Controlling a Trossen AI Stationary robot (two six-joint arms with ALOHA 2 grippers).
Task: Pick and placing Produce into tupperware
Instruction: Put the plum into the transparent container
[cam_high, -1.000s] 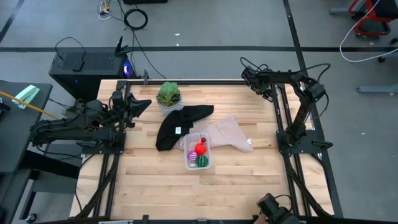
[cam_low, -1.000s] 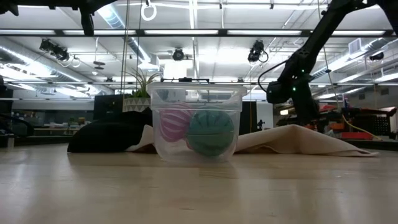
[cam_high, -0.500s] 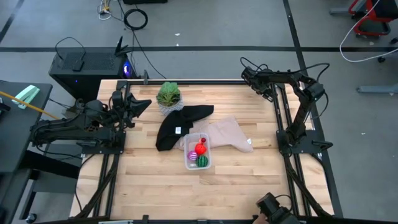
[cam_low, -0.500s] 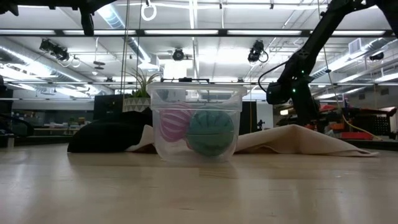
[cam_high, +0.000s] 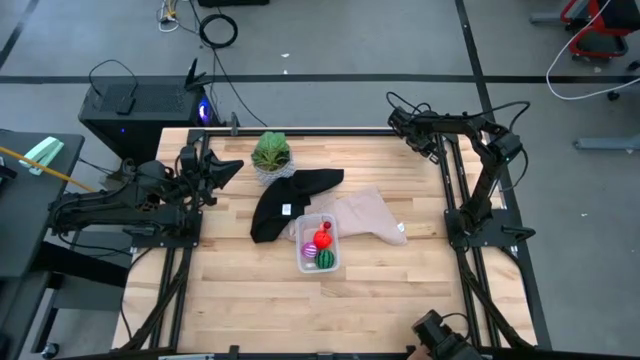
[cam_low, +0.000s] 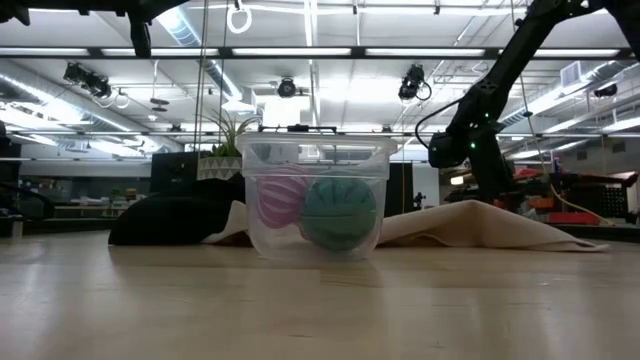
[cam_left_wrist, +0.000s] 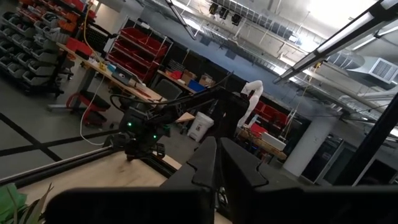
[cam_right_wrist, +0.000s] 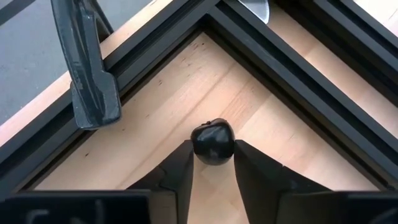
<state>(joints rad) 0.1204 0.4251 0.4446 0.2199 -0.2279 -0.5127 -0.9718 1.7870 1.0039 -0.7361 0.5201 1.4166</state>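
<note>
The clear tupperware (cam_high: 318, 243) stands on the table, its far end on the beige cloth (cam_high: 370, 215). Inside it lie a red fruit (cam_high: 322, 239), a purple-magenta one (cam_high: 310, 250) and a green melon-like one (cam_high: 326, 259). The low view shows the tupperware (cam_low: 315, 150) with the green fruit (cam_low: 338, 212) and a pink-magenta one (cam_low: 283, 198) resting on its floor. My left gripper (cam_high: 232, 165) (cam_left_wrist: 217, 163) hovers shut near the table's left edge. My right gripper (cam_high: 397, 123) (cam_right_wrist: 213, 155) is over the table's far right corner, shut on a small dark round thing (cam_right_wrist: 212, 142). My right gripper has the small dark round thing (cam_right_wrist: 212, 149) pinched between its two fingertips (cam_right_wrist: 183, 163), which point down at the table's far right corner. What the thing is cannot be told, nor whether it is lifted clear of the wood.
A black cloth (cam_high: 290, 198) lies left of the beige cloth, beside the tupperware's far end. A leafy potted plant (cam_high: 270, 152) stands near the far edge. Black frame rails (cam_right_wrist: 292, 81) border the far right corner. Bare wood (cam_high: 250, 300) lies along the near side.
</note>
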